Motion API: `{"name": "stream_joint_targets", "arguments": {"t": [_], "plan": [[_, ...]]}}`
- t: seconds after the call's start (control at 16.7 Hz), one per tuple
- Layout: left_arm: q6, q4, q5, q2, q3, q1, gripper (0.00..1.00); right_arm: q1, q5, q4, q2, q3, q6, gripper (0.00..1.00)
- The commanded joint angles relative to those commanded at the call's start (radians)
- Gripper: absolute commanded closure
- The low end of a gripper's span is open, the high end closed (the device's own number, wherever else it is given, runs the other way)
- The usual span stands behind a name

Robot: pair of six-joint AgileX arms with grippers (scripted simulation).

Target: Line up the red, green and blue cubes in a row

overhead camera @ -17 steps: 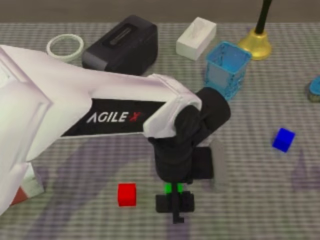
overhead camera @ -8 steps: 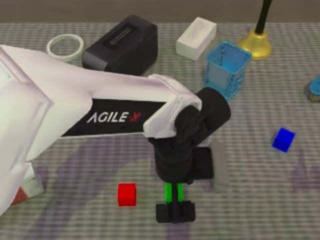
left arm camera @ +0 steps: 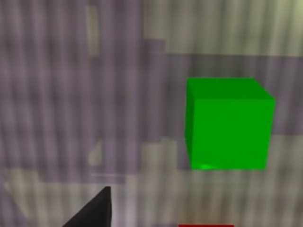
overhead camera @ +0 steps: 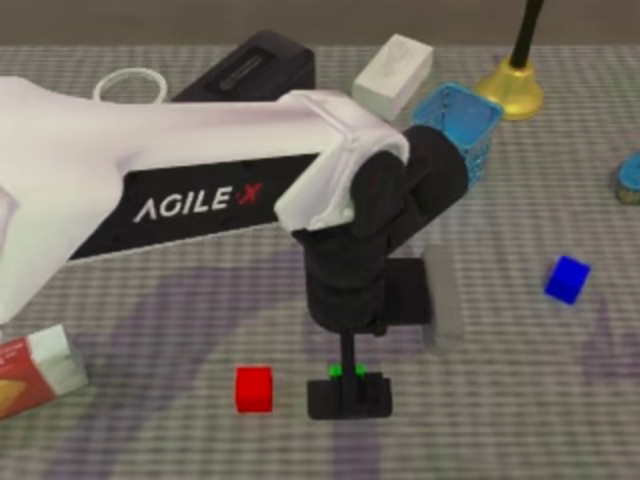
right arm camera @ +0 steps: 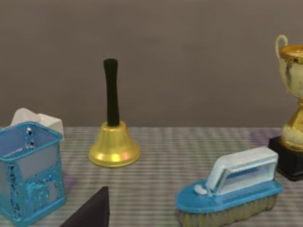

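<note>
While our left claw [overhead camera: 347, 372] hangs over the green cube [left arm camera: 228, 124], the blue cube [overhead camera: 567, 279] lies well off to the right.
We cannot tell how wide the claw stands. Green rests just right of the red cube [overhead camera: 254, 388]; blue suits our unseen right arm.

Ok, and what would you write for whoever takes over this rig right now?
Left tool hovers above the green cube, not gripping it. Right tool is outside the top view, idle.
Green cube sits on the table beside the red cube, apart from it. Blue cube lies off to the right, farther back.
Done: red and green side by side.
Left: bring blue into the row.
</note>
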Motion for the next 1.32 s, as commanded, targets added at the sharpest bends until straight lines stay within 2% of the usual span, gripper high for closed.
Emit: {"name": "stream_joint_targets", "arguments": {"t": [0.18,0.42,0.6,0.9,1.32], "plan": [[-0.003,-0.059,0.0,-0.03,0.037,0.009,0.0,0.0,0.0,0.0,0.0,0.0,0.0,0.0],[-0.003,-0.057,0.0,-0.027,0.035,0.004,0.0,0.0,0.0,0.0,0.0,0.0,0.0,0.0],[-0.027,-0.019,-0.003,-0.088,-0.02,0.041,0.0,0.01,-0.002,-0.041,0.062,0.06,-0.031,0.0],[-0.132,0.149,-0.016,-0.401,-0.273,0.197,0.0,0.047,-0.002,-0.219,0.374,0.325,-0.166,0.0],[-0.368,0.489,-0.027,-1.1,-0.834,0.508,0.0,0.119,0.004,-0.59,1.127,0.826,-0.44,0.0]]}}
